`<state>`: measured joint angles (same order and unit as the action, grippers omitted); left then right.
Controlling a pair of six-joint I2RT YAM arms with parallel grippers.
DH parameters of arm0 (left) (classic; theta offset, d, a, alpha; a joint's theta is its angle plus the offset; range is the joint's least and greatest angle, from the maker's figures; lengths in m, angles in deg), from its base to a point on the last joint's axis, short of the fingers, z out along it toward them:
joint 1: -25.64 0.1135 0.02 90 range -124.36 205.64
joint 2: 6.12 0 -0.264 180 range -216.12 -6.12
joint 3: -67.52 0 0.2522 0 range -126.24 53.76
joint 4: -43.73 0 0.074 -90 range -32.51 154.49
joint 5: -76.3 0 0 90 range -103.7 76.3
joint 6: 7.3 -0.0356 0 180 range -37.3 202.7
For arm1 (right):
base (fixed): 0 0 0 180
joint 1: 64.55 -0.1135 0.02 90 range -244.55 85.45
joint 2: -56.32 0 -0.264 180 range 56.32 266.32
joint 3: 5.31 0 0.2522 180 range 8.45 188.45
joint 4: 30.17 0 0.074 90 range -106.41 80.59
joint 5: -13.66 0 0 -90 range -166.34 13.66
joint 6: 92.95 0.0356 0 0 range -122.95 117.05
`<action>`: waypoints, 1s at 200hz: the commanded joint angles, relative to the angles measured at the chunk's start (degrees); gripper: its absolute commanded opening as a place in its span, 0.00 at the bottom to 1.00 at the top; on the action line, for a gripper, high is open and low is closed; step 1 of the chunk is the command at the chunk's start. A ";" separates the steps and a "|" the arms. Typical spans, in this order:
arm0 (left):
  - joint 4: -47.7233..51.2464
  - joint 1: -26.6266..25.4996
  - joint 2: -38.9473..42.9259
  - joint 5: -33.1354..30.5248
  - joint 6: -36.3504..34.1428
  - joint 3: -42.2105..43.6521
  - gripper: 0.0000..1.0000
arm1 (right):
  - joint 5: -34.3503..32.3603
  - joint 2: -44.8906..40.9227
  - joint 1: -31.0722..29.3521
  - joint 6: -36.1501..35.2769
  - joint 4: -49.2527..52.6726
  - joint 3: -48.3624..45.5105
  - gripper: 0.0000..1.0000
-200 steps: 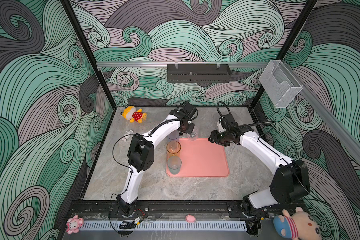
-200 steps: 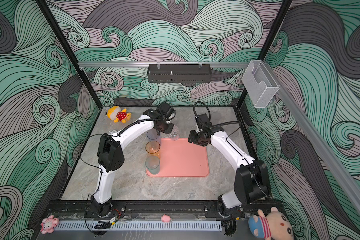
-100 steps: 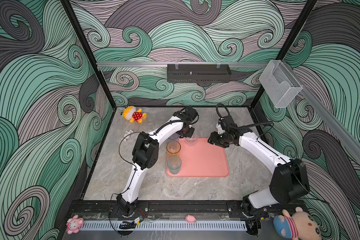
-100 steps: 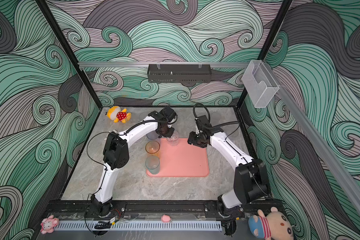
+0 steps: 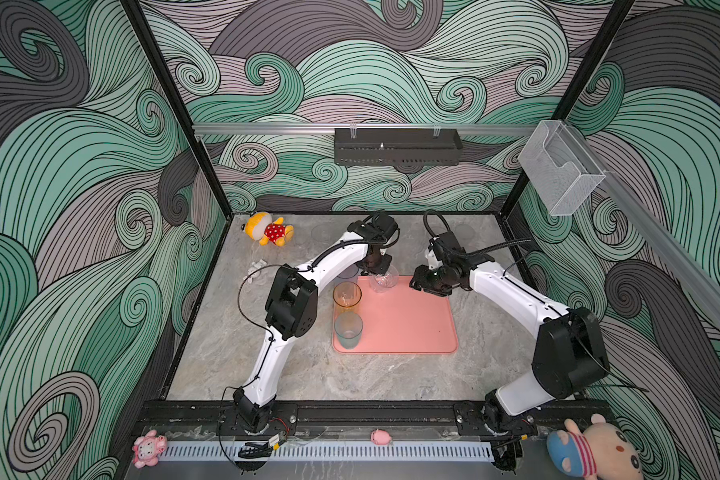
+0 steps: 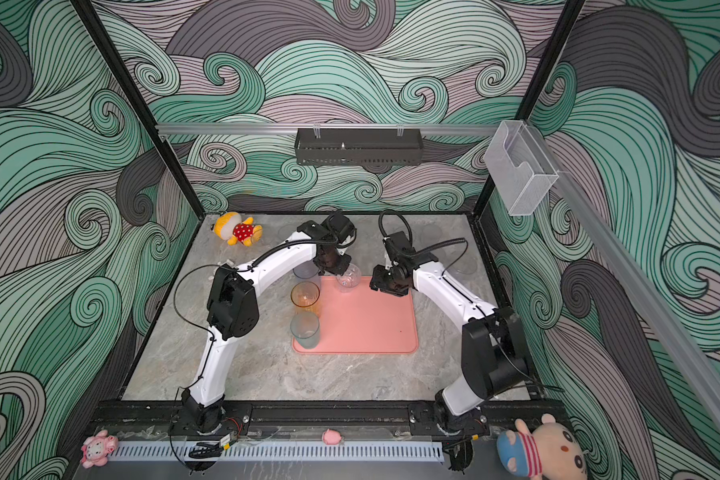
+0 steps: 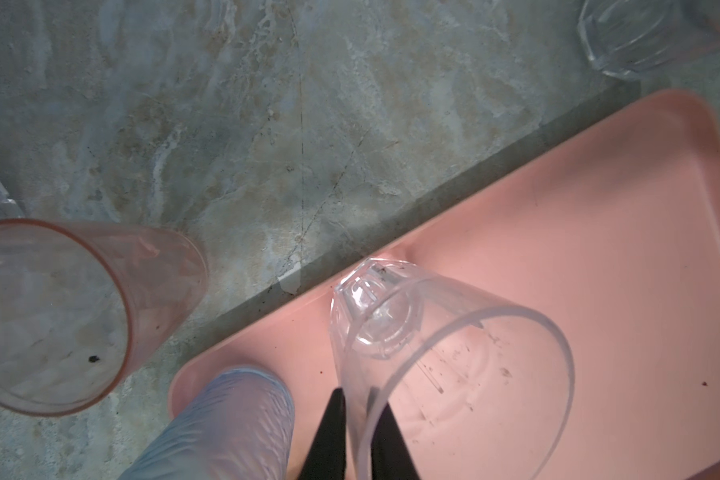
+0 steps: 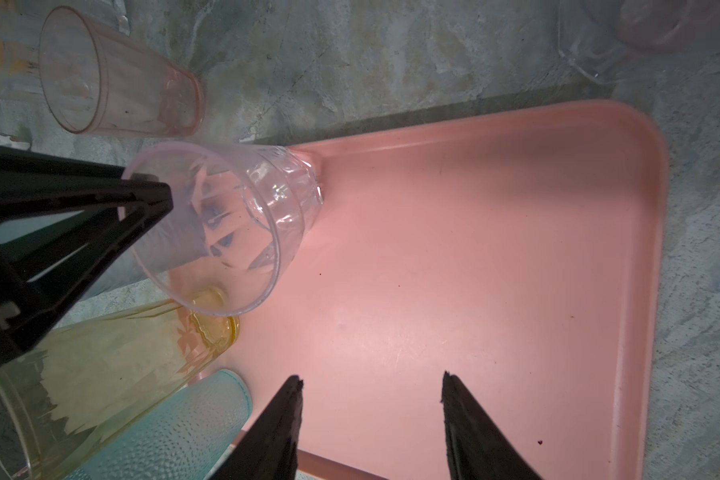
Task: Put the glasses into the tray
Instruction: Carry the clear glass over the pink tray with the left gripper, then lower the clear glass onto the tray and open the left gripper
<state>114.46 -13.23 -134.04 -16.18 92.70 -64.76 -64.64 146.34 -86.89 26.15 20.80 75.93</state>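
Grey marbled counter (image 5: pixel 308 374) inside swirl-patterned walls (image 5: pixel 100 166); the pink tray (image 5: pixel 412 324) lies mid-counter. The left tool (image 7: pixel 360 401) pinches the rim of a clear glass (image 5: pixel 384 280) at the tray's far-left corner — the right tool (image 8: pixel 371 377) hangs released. The far glasses (image 5: pixel 321 233) barely show.

arms (image 5: pixel 341 259) white shells | joints (image 5: pixel 292 301) black housings | cables (image 5: pixel 504 246) black, corrugated | right claw (image 8: pixel 371 376) black, tapered
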 commanded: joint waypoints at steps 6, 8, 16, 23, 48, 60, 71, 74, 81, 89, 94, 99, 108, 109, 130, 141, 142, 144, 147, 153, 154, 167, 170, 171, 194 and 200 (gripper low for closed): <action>1.68 -0.79 -1.14 3.05 -0.09 -2.59 0.11 | 1.57 1.29 -0.47 0.50 -0.81 2.20 0.51; 1.78 -0.84 -1.29 3.22 -0.05 -2.55 0.11 | 1.74 1.36 -0.43 0.51 -0.82 2.25 0.51; 2.08 -0.85 -1.70 3.85 0.18 -2.55 0.11 | 2.04 1.55 -0.62 0.78 -1.21 2.55 0.50; 2.41 -0.94 -2.04 4.04 0.34 -2.64 0.11 | 2.30 1.90 -0.90 0.92 -1.44 2.80 0.50; 3.02 -1.03 -1.82 2.74 0.29 -3.09 0.16 | 2.43 3.45 -1.99 0.86 -1.08 4.31 0.49; 3.38 -0.93 -1.30 1.44 0.16 -3.64 0.21 | 2.37 3.72 -2.18 0.96 -1.37 4.41 0.49; 4.21 -0.96 -0.80 0.32 0.10 -4.98 0.26 | 2.20 4.12 -2.20 1.12 -1.67 4.48 0.49; 4.54 -0.91 -0.59 0.29 0.03 -5.53 0.27 | 2.19 4.29 -2.19 1.11 -1.61 4.50 0.49; 5.36 -1.01 -0.13 0.36 -0.11 -6.97 0.30 | 2.22 4.58 -2.24 1.03 -1.40 4.73 0.49; 6.10 -1.03 0.56 0.63 -0.37 -8.65 0.33 | 2.12 4.86 -2.17 0.85 -1.13 5.06 0.49; 6.49 -1.02 1.17 0.63 -0.59 -9.61 0.34 | 2.28 4.97 -2.24 0.83 -1.14 5.20 0.48; 6.58 -0.98 1.94 0.47 -0.75 -10.31 0.35 | 2.38 5.04 -2.18 0.91 -1.19 5.27 0.49; 6.41 -0.90 3.58 -0.32 -0.95 -10.55 0.36 | 2.60 5.30 -2.18 0.90 -1.27 5.38 0.48; 6.36 -0.92 3.70 -0.46 -0.99 -10.53 0.36 | 2.61 5.37 -2.22 0.88 -1.27 5.42 0.48; 5.20 -0.62 8.35 -3.87 -1.84 -7.81 0.37 | 2.55 6.44 -2.35 0.87 -0.95 6.30 0.48; 4.61 0.12 10.91 -5.12 -2.17 -5.37 0.38 | 2.58 7.25 -2.56 0.92 -0.98 6.91 0.47; 4.50 0.20 11.18 -5.27 -2.17 -4.99 0.38 | 2.56 7.31 -2.54 0.94 -0.94 6.98 0.47; 4.25 0.38 11.66 -5.43 -2.22 -4.40 0.38 | 2.54 7.46 -2.60 0.93 -0.92 7.14 0.47; 3.93 0.64 12.46 -5.72 -2.31 -3.27 0.38 | 2.53 7.73 -2.68 0.89 -0.91 7.31 0.47; 3.07 1.33 14.19 -6.50 -2.24 -1.08 0.38 | 2.40 8.33 -2.78 0.81 -0.95 7.79 0.46; 2.98 1.47 14.50 -6.71 -2.21 -0.52 0.38 | 2.38 8.46 -2.83 0.79 -0.93 7.86 0.46; 0.20 3.71 19.00 -8.12 -1.38 6.13 0.38 | 2.37 9.98 -3.20 0.73 -0.62 8.97 0.44; -0.82 4.42 20.24 -8.29 -1.12 7.91 0.38 | 2.32 10.28 -3.27 0.75 -0.52 9.24 0.43; -1.12 4.59 20.60 -8.31 -0.95 8.55 0.38 | 2.29 10.36 -3.25 0.77 -0.54 9.33 0.43; -11.17 9.91 30.78 -7.47 2.11 23.93 0.38 | 1.57 12.35 -4.08 0.69 -0.55 10.71 0.35; -13.91 11.11 33.27 -7.15 2.80 27.76 0.38 | 0.98 12.69 -4.34 0.59 -0.49 10.99 0.33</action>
<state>110.01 -7.13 -108.24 -21.74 92.33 -47.93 -62.43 157.70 -90.17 26.70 19.53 85.00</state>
